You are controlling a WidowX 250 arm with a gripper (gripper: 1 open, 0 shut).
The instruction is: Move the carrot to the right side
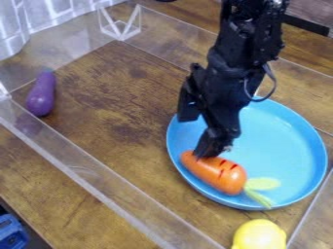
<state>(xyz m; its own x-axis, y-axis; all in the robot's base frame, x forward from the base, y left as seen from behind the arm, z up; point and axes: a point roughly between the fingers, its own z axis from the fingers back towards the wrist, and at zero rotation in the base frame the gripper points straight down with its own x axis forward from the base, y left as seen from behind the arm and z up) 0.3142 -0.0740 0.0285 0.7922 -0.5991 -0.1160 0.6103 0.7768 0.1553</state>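
Note:
The carrot (216, 173), orange with dark stripes and a yellow-green leafy top (262, 184), lies on the near left part of the blue plate (307, 146). My black gripper (197, 129) points steeply down over the carrot's left end, jaws open. One fingertip (207, 148) sits right at the carrot's upper left end, and I cannot tell if it touches. The other finger (188, 105) hangs over the plate's left rim. Nothing is held.
A purple eggplant (42, 92) lies on the wooden table at the left. A yellow lemon (260, 235) sits at the bottom edge, just beyond the plate. Low clear plastic walls (78, 160) fence the work area.

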